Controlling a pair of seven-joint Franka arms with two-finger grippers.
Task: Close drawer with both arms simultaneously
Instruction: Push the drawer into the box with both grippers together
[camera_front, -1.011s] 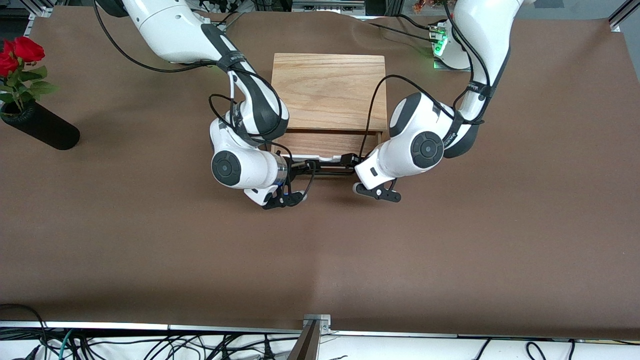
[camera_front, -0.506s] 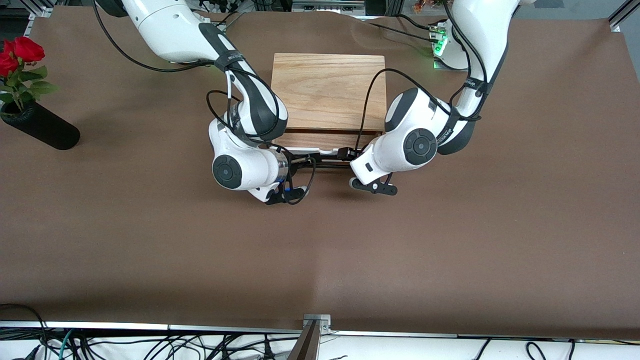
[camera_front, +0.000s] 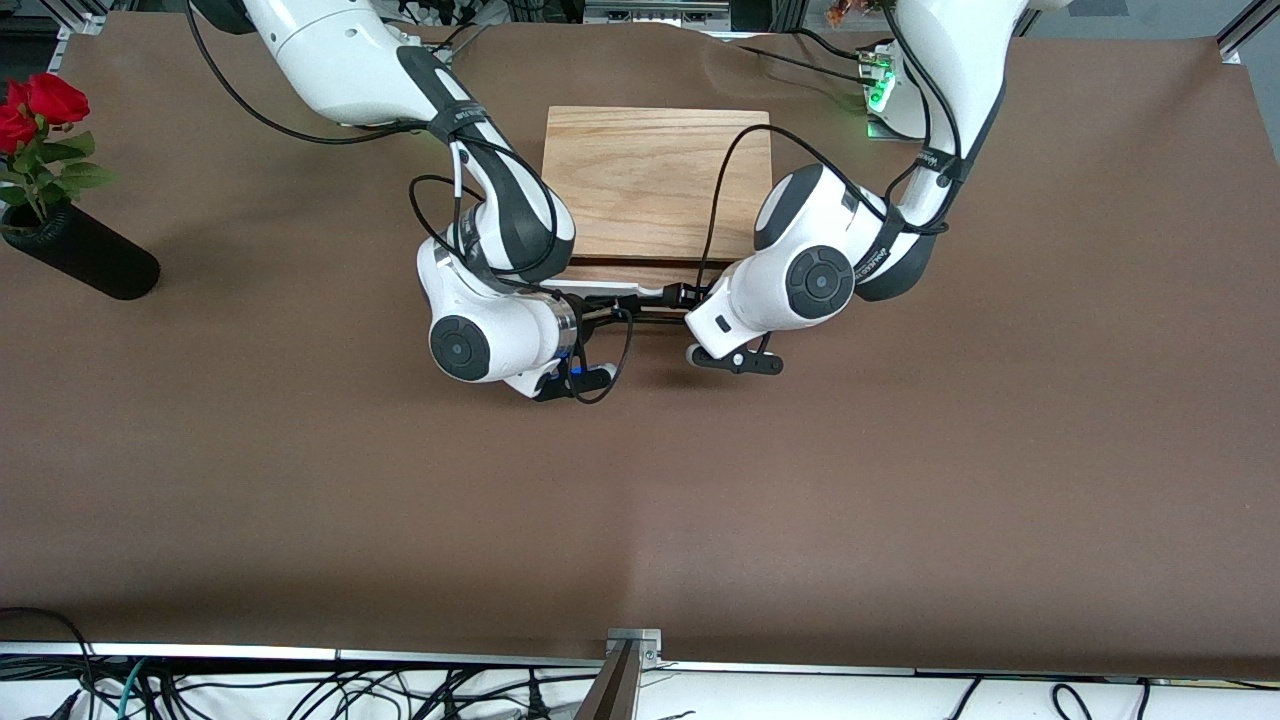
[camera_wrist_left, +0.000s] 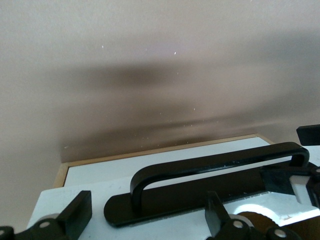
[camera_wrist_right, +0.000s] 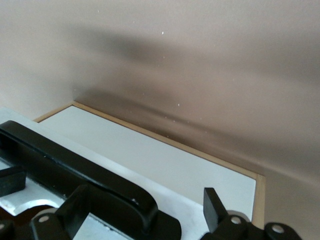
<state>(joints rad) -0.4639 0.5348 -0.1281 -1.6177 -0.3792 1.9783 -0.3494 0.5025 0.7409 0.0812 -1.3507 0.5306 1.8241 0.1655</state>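
Since the earlier frame the drawer (camera_front: 640, 272) has slid nearly shut into the box (camera_front: 657, 180) mid-tabletop. Left gripper (camera_wrist_left: 145, 220) and right gripper (camera_wrist_right: 142, 212), both spread wide, straddle the handle (camera_wrist_left: 215, 167); press evenly until flush.

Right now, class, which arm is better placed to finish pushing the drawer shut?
Neither alone: both. The left tool and the right tool each sit at the drawer front by the black handle, one toward each end, fingers open. Only a thin strip of drawer shows outside the wooden box.
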